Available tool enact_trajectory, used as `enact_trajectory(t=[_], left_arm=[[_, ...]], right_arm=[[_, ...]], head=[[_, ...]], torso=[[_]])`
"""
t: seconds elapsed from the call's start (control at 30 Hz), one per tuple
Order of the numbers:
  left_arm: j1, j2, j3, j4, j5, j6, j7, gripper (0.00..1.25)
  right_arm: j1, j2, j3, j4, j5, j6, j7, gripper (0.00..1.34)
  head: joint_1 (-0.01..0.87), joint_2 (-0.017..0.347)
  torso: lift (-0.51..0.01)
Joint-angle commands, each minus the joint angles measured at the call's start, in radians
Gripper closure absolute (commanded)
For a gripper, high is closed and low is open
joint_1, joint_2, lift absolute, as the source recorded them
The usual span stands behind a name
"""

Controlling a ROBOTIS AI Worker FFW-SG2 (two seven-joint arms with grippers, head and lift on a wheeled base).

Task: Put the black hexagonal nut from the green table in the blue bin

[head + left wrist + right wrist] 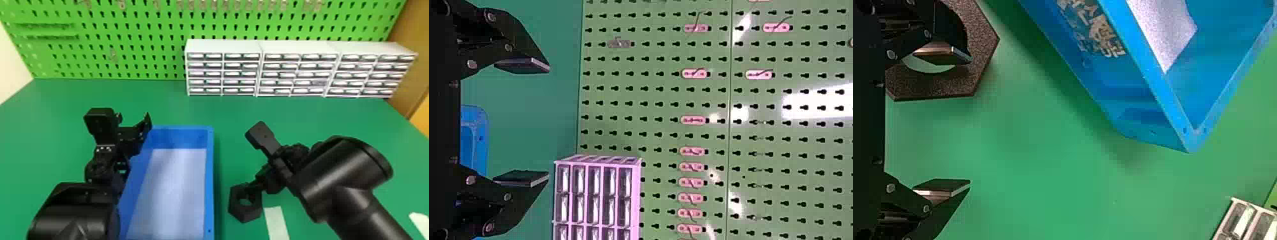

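Head view: spot the black hexagonal nut (244, 215) beside the blue bin (209, 178), so probably pickup time. Left wrist view: see left gripper (549, 122) spread, empty. Right wrist view: see right gripper (971, 121) spread too; gotta straddle the nut's rim, then squeeze.

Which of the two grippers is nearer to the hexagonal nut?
The right gripper: one finger overlaps the nut in its wrist view; the left gripper is at the left edge of the blue bin.
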Motion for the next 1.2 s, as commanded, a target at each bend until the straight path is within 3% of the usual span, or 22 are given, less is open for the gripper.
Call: enact_trajectory(t=[0.0,0.93,1.03,1.17], left_arm=[[-0.001,0.000,-0.002,0.000,0.000,-0.001,0.000,0.49],[-0.003,0.000,-0.002,0.000,0.002,-0.001,0.000,0.49],[-0.003,0.000,-0.002,0.000,0.002,-0.001,0.000,0.49],[-0.003,0.000,-0.002,0.002,0.002,-0.001,0.000,0.49]], right_arm=[[0.003,0.001,0.007,0.004,-0.003,-0.002,0.000,0.39],[0.009,-0.005,0.004,0.058,-0.030,-0.037,0.000,0.40],[0.009,-0.005,0.004,0.058,-0.034,-0.037,0.000,0.45],[0.009,-0.005,0.003,0.059,-0.034,-0.037,0.000,0.62]], head=[[0.686,0.051],[0.686,0.051],[0.686,0.051],[0.686,0.051]], torso=[[-0.096],[-0.096],[-0.096],[-0.096]])
